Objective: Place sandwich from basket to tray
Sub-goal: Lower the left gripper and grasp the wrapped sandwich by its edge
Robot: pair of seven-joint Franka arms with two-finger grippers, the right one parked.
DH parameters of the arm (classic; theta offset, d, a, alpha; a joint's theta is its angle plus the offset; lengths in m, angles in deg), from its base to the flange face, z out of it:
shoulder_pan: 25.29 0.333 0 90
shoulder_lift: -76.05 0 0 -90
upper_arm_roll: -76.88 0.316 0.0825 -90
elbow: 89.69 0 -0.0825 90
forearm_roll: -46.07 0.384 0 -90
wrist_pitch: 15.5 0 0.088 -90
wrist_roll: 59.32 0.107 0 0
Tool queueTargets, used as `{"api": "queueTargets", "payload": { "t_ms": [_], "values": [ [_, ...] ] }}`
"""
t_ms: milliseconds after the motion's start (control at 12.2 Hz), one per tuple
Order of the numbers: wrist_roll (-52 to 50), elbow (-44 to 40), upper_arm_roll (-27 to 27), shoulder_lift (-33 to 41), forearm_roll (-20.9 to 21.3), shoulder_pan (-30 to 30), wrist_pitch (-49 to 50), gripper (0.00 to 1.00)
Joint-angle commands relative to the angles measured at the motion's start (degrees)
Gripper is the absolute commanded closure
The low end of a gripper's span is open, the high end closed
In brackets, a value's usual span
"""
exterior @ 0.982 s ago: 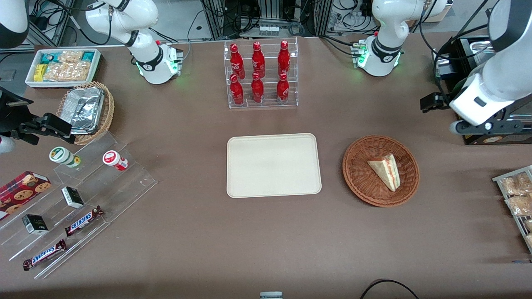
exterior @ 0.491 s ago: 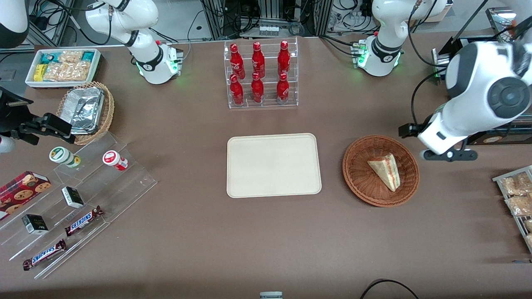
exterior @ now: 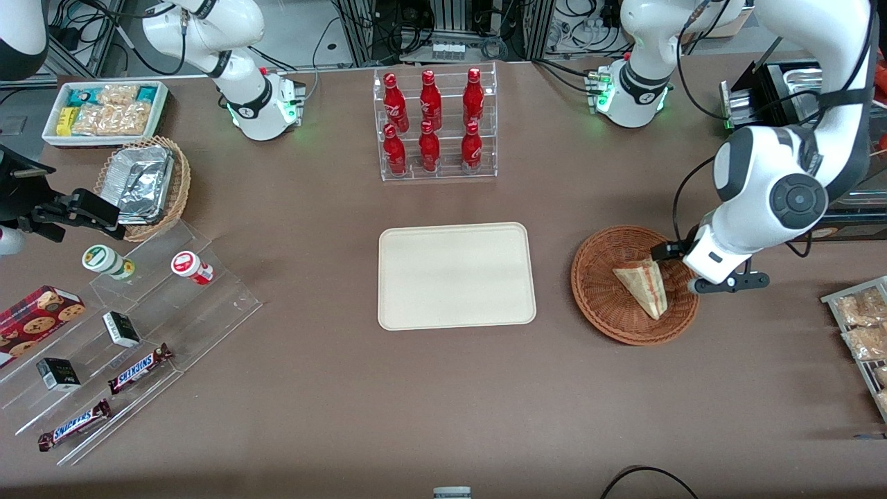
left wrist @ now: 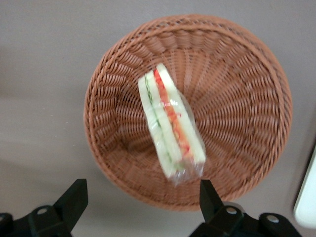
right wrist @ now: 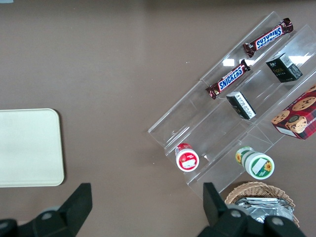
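Note:
The sandwich (exterior: 643, 285) (left wrist: 170, 126), a clear-wrapped wedge with red and green filling, lies in the reddish-brown wicker basket (exterior: 600, 291) (left wrist: 237, 113). My left gripper (exterior: 693, 267) (left wrist: 140, 200) hangs above the basket's rim, at the edge toward the working arm's end. It is open wide with nothing between its fingers, and it touches neither basket nor sandwich. The cream tray (exterior: 456, 275) (left wrist: 307, 197) (right wrist: 29, 148) lies flat beside the basket, toward the parked arm's end, with nothing on it.
A clear rack of red bottles (exterior: 433, 125) stands farther from the camera than the tray. A stepped acrylic shelf with snacks (exterior: 125, 326), a tan basket of foil containers (exterior: 142, 184) and a white bin (exterior: 104, 111) sit toward the parked arm's end. Bagged snacks (exterior: 863, 333) lie near the working arm's end.
The left arm has come down toward the basket, and its gripper now hangs over the basket's rim. Sandwich, basket and tray have not moved.

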Motion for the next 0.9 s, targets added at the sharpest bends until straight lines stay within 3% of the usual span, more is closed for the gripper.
{"api": "queueTargets", "payload": {
  "t_ms": [0, 245, 818],
  "values": [
    [-11.6, 0.2, -0.5, -1.5, 0.3, -0.2, -4.0, 0.00],
    [-24.8, 0.3, -0.5, -1.8, 1.0, -1.2, -5.5, 0.00],
    [-37.3, 9.0, -0.5, -1.8, 1.0, -1.3, -18.6, 0.00]
  ]
}}
